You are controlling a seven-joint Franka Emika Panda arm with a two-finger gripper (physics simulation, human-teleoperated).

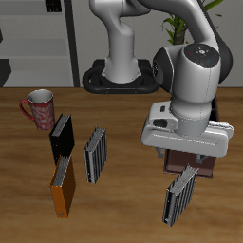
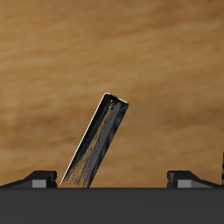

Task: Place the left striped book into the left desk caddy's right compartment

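2 striped books are in sight on the wooden tabletop (image 1: 123, 214), and they look identical: slim slabs with fine grey-and-black lines and dark edges. The left striped book (image 1: 180, 196) stands on edge near the table's front edge, leaning a bit, just in front of the left desk caddy (image 1: 203, 168). Its twin (image 1: 95, 155) stands further over, next to the plain black book (image 1: 61, 137) and the plain orange book (image 1: 63, 186), both thin and flat-sided too. A reddish patterned mug (image 1: 39, 108) with a rounded handle sits behind those.

The caddy is a dark maroon-brown box, and the arm's white head covers most of it, so I can't make out the dividers or whether anything sits inside any compartment.

From the wrist view, the left striped book (image 2: 99, 144) shows as a narrow tilted strip with a pale top edge against the smooth wood grain. The tool (image 2: 112, 179) hangs right above it, with 1 dark fingertip (image 2: 39, 178) either side and set well apart, not touching the book. So wide, holding nothing as far as I can see.
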